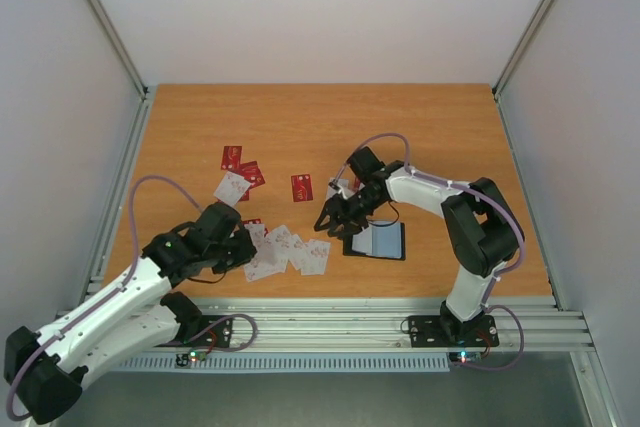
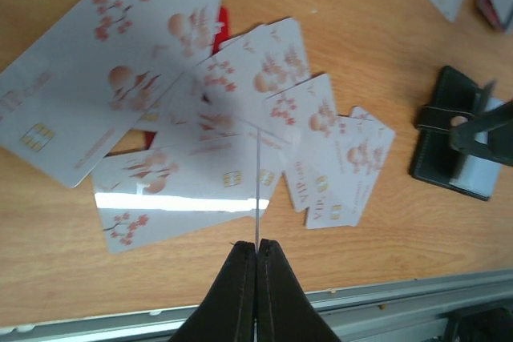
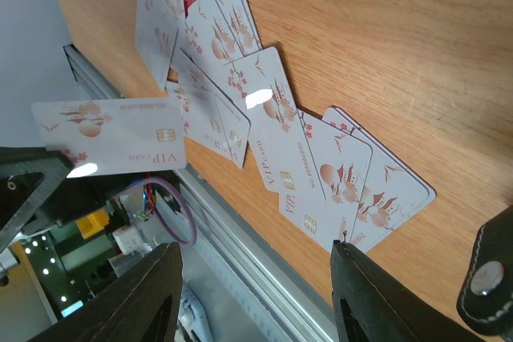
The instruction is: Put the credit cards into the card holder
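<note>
- Left wrist view: the left gripper (image 2: 256, 250) has its fingers pressed together on the edge of a single white card. This lifted card (image 3: 112, 138) shows edge-on here and face-on from the right wrist, raised clear of the table (image 1: 450, 127).
- Right gripper (image 1: 333, 219): fingers stand apart with nothing between them. It hangs at the left edge of the card holder (image 1: 378, 240); it does not touch the holder.
- Card holder: lies open and flat toward the near right of the table, pale inside facing up. Whether any card is already in it cannot be told; none is seen standing out of it.
- Credit cards on the table: a fan of white cards (image 1: 285, 250) overlaps near the front edge, just right of the left gripper. A stray white card (image 1: 232, 186) and several red cards (image 1: 231, 158) lie farther back, well apart from the holder.
- Assessment: the task looks to be at an early stage. One card is in hand but not delivered, with the fan lying between it and the holder. Every other visible card remains to be picked up and inserted.
</note>
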Controlling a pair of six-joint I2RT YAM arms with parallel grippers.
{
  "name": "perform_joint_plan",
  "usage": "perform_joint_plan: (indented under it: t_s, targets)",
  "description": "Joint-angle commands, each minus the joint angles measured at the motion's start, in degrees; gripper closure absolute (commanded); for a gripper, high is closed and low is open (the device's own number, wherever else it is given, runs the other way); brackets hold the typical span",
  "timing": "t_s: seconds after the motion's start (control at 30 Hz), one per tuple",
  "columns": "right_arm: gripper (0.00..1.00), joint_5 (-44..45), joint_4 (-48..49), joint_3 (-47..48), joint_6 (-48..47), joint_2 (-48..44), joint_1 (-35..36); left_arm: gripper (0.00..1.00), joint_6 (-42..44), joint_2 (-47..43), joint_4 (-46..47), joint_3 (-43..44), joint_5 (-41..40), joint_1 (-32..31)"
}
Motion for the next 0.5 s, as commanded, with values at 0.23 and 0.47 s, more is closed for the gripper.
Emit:
perform_joint_plan:
  t_s: [0.23,0.47]
  targets:
    - [0.48,-0.9,-5.3,4.1,-1.2,-5.6,-4.1,1.00,14.0,6.7,12.8,8.3,10.9,0.6]
    - [0.43,-5.9,-6.9,2.2,-1.7,-11.2,-11.1,1.00,19.3,18.4,22.8,16.6,30.1,5.2]
